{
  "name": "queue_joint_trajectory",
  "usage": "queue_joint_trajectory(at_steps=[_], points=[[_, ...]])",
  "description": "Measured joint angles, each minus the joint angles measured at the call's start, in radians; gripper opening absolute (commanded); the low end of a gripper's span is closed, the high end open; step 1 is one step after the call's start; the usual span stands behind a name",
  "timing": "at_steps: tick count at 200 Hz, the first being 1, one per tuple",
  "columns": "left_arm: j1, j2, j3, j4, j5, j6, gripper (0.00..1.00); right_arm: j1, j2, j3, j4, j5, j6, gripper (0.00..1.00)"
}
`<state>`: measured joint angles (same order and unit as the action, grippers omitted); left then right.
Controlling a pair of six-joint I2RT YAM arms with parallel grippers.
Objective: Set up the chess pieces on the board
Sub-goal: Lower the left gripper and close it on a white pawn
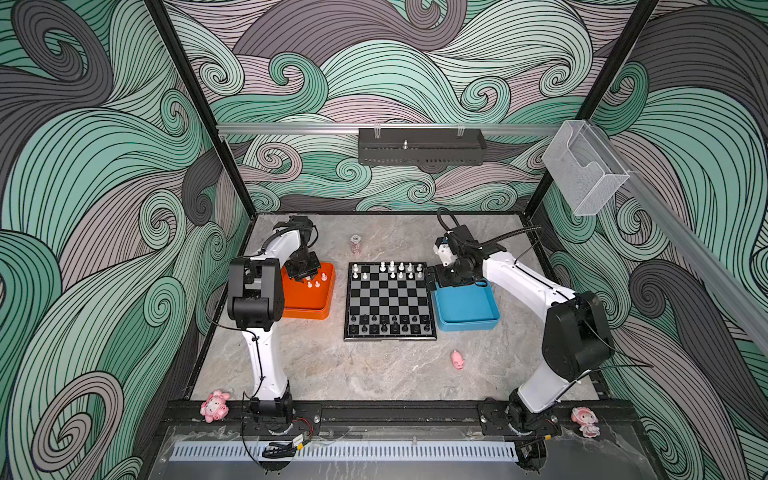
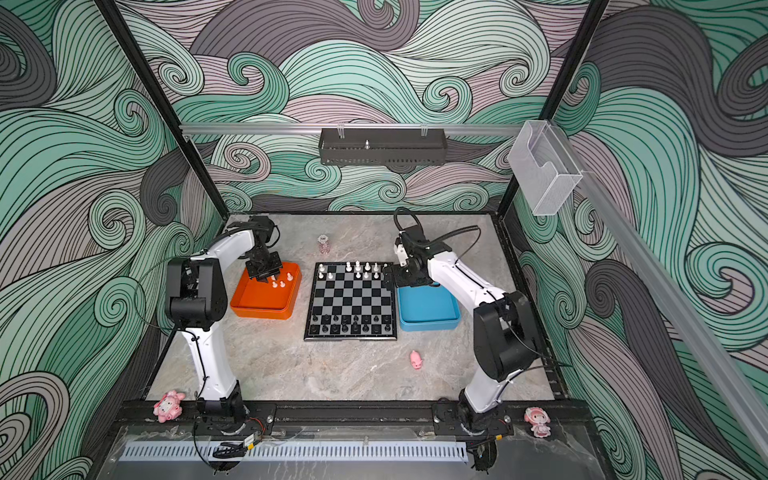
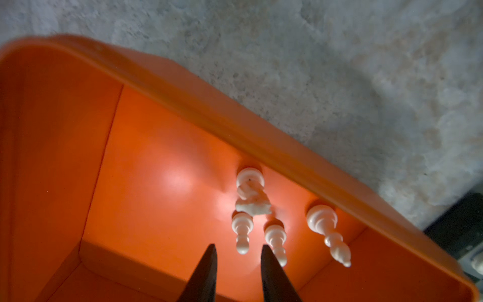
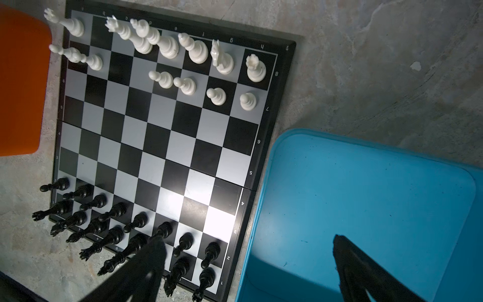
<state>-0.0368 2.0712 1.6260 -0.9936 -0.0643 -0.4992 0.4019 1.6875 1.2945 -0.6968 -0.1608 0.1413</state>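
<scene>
Chess pieces (image 3: 251, 198) sit in the orange tray (image 3: 156, 109), a pawn (image 3: 241, 231) ungripped between the left end effector's (image 3: 238, 247) parted tips; the right end effector (image 4: 248, 236) gapes empty.

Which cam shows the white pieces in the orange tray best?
Left wrist: close up, four white pieces sit in the orange tray, shapes distinct. Both top views show them only as tiny white specks. Right wrist catches just the tray's outer side, no pieces.
</scene>
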Motion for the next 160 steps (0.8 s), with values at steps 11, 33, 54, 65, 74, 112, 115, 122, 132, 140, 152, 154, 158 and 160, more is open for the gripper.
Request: queue_joint_trajectory(at_steps=[11, 33, 54, 65, 74, 112, 115, 122, 132, 140, 152, 154, 158, 160], points=[[-0.002, 0.008, 0.004, -0.002, -0.003, 0.000, 0.32, -0.004, 0.000, 0.000, 0.001, -0.004, -0.003, 0.99], [-0.006, 0.021, 0.008, -0.005, -0.007, 0.000, 0.32, -0.009, 0.000, 0.000, 0.003, -0.005, -0.005, 0.99], [-0.009, 0.029, 0.008, -0.006, -0.011, 0.000, 0.29, -0.013, 0.000, 0.000, 0.005, -0.010, -0.008, 0.99], [-0.010, 0.031, 0.008, -0.006, -0.011, -0.001, 0.27, -0.014, 0.000, 0.000, 0.005, -0.013, -0.008, 0.99], [-0.010, 0.033, 0.008, -0.006, -0.013, -0.002, 0.25, -0.015, 0.000, 0.000, 0.005, -0.016, -0.008, 0.99], [-0.011, 0.035, 0.008, -0.007, -0.020, -0.003, 0.20, -0.018, 0.000, 0.000, 0.005, -0.021, -0.010, 0.99], [-0.011, 0.035, 0.008, -0.007, -0.020, -0.003, 0.19, -0.018, 0.000, 0.000, 0.005, -0.022, -0.010, 0.99], [-0.011, 0.035, 0.008, -0.007, -0.021, -0.003, 0.19, -0.019, 0.000, 0.000, 0.005, -0.023, -0.010, 0.99], [-0.011, 0.035, 0.008, -0.007, -0.021, -0.002, 0.14, -0.020, 0.000, 0.000, 0.005, -0.023, -0.011, 0.99], [-0.011, 0.035, 0.008, -0.007, -0.022, 0.000, 0.13, -0.021, 0.000, 0.000, 0.005, -0.023, -0.011, 0.99], [-0.011, 0.035, 0.008, -0.008, -0.023, -0.002, 0.13, -0.021, 0.000, 0.000, 0.005, -0.023, -0.011, 0.99], [-0.011, 0.035, 0.008, -0.007, -0.023, -0.002, 0.13, -0.021, 0.000, 0.000, 0.005, -0.023, -0.011, 0.99], [-0.011, 0.035, 0.008, -0.008, -0.023, -0.002, 0.13, -0.021, 0.000, 0.000, 0.005, -0.023, -0.011, 0.99], [-0.011, 0.035, 0.008, -0.007, -0.023, -0.002, 0.13, -0.021, 0.000, 0.000, 0.005, -0.023, -0.011, 0.99]])
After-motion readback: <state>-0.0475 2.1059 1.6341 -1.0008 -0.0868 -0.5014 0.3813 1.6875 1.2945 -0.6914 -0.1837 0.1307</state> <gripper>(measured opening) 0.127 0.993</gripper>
